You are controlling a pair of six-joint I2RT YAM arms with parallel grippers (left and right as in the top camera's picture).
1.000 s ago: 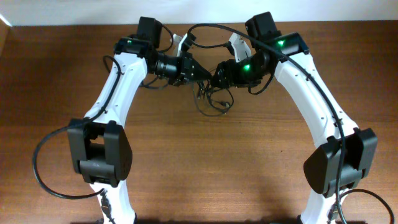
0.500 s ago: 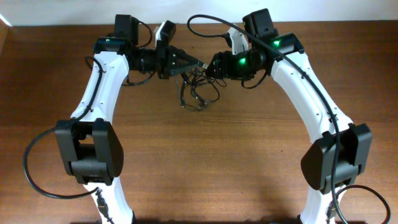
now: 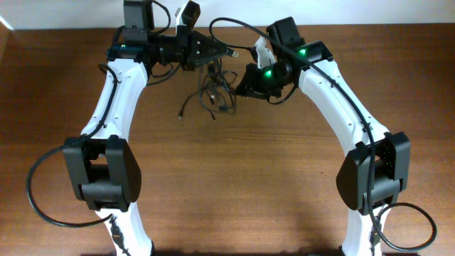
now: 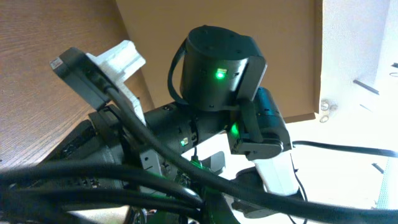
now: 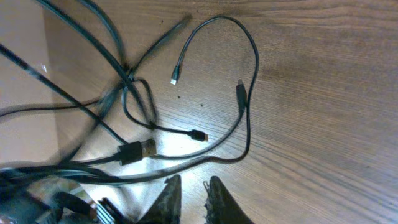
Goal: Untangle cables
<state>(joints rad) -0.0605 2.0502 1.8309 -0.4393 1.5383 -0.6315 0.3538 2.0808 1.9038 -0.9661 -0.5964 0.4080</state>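
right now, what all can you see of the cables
The cables are several thin black cords, rubbery-looking, in a loose tangle at the back middle of the wooden table. The left gripper is shut on some strands and holds them raised; the rest trail onto the wood. The right wrist view shows crossed loops and small end plugs, one wider plug silvery at its tip.

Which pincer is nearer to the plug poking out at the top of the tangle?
Left. The left pincer grips the cables right beside that plug; the right pincer sits apart, below it in the overhead view.
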